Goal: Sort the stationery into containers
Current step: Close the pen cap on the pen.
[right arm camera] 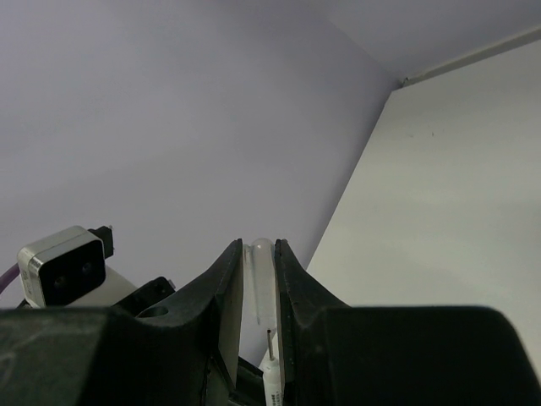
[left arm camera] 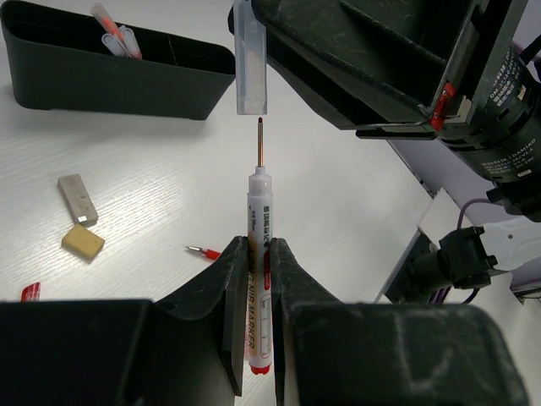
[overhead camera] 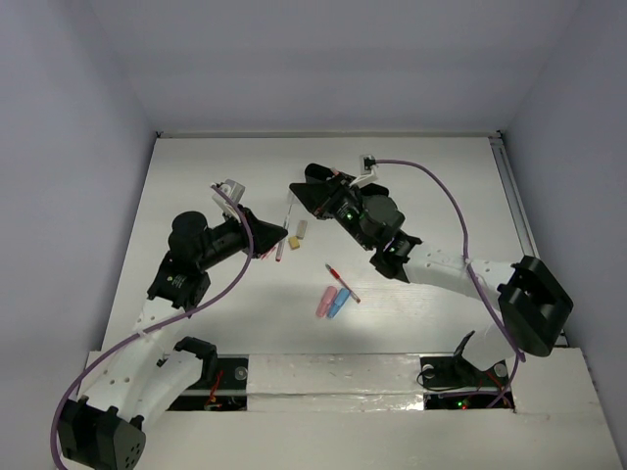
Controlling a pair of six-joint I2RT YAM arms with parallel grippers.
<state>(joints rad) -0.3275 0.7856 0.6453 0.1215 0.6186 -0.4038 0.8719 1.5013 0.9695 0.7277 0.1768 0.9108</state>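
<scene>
My left gripper [left arm camera: 258, 245] [overhead camera: 266, 245] is shut on a white marker pen [left arm camera: 258, 203] with red ends, its bare tip pointing away. My right gripper [right arm camera: 256, 249] [overhead camera: 294, 193] is shut on the clear pen cap [left arm camera: 251, 63] [right arm camera: 260, 279], held just off the marker's tip with a small gap. The black tray [left arm camera: 118, 85] holds pink-capped pens [left arm camera: 118, 38]. It is largely hidden in the top view. On the table lie a white eraser [overhead camera: 302, 229] [left arm camera: 78, 199], a tan eraser [overhead camera: 292, 241] [left arm camera: 83, 241], a thin red pen [overhead camera: 343, 283], and a pink capsule [overhead camera: 324, 302] beside a blue capsule [overhead camera: 339, 302].
The right arm's body [left arm camera: 439, 85] fills the upper right of the left wrist view, close to the marker. A small red piece [left arm camera: 30, 292] lies near the left gripper. Grey walls enclose the white table [overhead camera: 441, 196] on three sides.
</scene>
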